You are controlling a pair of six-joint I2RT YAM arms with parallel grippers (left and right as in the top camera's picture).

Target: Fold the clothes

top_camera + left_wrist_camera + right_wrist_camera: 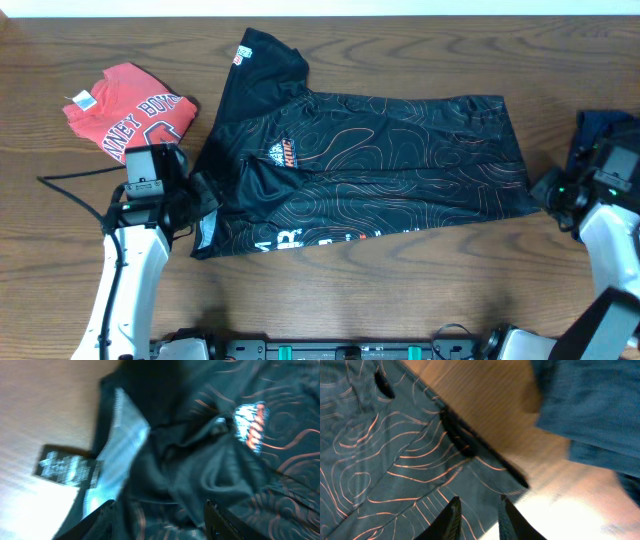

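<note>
On the tabletop (400,290), black jersey (370,160) lies spread; left jaws wide apart over collar (117,445), right jaws narrowly apart at hem (485,460); best pinch both edges cleanly, lift level.

Robot lab: arm-flanked wooden table (420,290)

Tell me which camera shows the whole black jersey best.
Overhead: the black jersey lies spread out, whole outline visible. Left wrist shows only blurred fabric near its tag and chest logo. Right wrist shows just one hem corner.
</note>
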